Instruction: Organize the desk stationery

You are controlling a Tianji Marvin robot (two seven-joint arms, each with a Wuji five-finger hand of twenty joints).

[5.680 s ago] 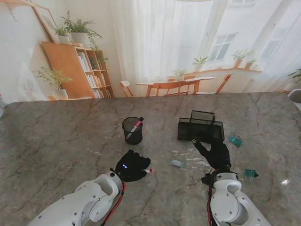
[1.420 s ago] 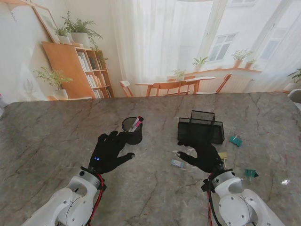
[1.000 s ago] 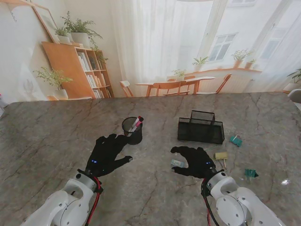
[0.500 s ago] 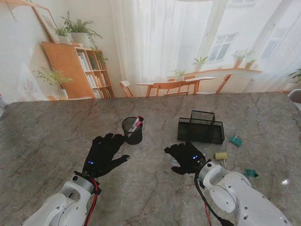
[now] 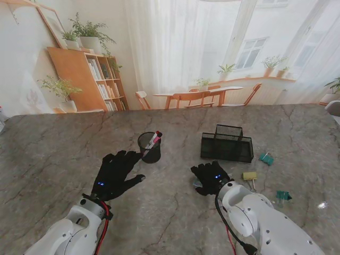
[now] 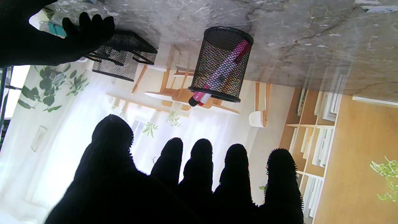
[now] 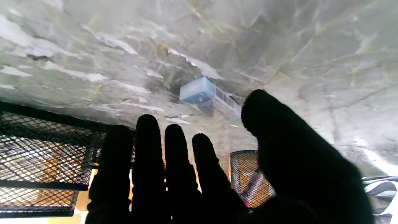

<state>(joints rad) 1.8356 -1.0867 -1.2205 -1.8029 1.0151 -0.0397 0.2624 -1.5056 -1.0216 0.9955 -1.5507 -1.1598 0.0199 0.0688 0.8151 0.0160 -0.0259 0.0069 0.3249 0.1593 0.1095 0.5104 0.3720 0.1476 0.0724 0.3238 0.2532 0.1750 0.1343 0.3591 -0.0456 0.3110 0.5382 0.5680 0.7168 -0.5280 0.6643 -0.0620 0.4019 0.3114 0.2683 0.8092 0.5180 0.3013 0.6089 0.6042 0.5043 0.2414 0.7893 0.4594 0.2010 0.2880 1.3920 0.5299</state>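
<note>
A black mesh pen cup (image 5: 150, 147) stands upright with a pink marker (image 6: 217, 74) in it. My left hand (image 5: 117, 172) hovers open just on my side of the cup, fingers (image 6: 199, 174) spread and holding nothing. A small blue box (image 7: 199, 90) with a clear end lies on the marble. My right hand (image 5: 211, 178) is above it, open, with thumb and fingers (image 7: 174, 161) apart; in the stand view the hand mostly hides the box. The black mesh organizer (image 5: 227, 144) stands just beyond the right hand.
A yellow item (image 5: 249, 176) lies to the right of the right hand. One teal clip (image 5: 266, 158) sits by the organizer's right end and another teal clip (image 5: 283, 196) lies nearer to me. The marble table (image 5: 64, 154) reaches far to the left.
My right hand has swung left from in front of the organizer to over the blue box, uncovering the yellow item. My left hand has opened and moved from the table toward the cup.
</note>
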